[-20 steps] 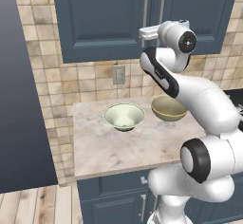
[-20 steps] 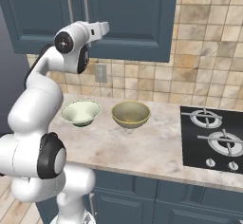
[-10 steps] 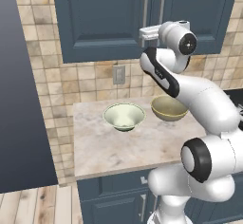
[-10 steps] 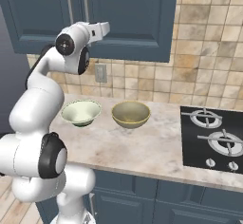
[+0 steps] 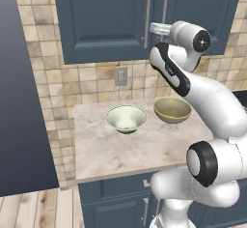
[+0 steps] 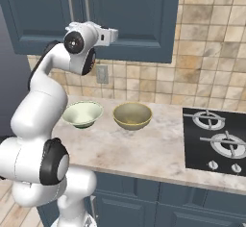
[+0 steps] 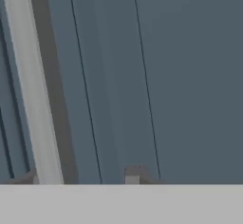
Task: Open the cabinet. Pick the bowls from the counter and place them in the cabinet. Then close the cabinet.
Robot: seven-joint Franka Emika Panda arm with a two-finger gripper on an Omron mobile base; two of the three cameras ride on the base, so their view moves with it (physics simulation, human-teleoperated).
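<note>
The cabinet [image 5: 106, 19] [image 6: 134, 14] hangs above the counter [image 5: 125, 149] [image 6: 144, 149] with both doors closed. My gripper [image 5: 153, 27] [image 6: 111, 34] [image 7: 78, 178] is raised against its front at handle height. In the hand view a silver bar handle [image 7: 33, 85] stands between my fingertips. It is close beside the left fingertip [image 7: 23, 178], with a gap to the right one [image 7: 133, 176], so the jaws are still apart. Both bowls sit side by side on the counter: the cream-green one [image 5: 126, 118] [image 6: 82, 114] on the left, the mustard one [image 5: 172, 109] [image 6: 132, 116] on the right.
A black stovetop [image 6: 216, 144] borders the counter on the right. A wall socket [image 5: 120, 76] [image 6: 102, 73] sits in the tiled backsplash behind the bowls. A tall dark panel [image 5: 19, 101] closes off the left side. Blue base cabinets [image 5: 116, 203] run under the counter.
The fingers have drawn closer together around the handle. The arm has shifted a little; the bowls and the cabinet doors stay where they were.
</note>
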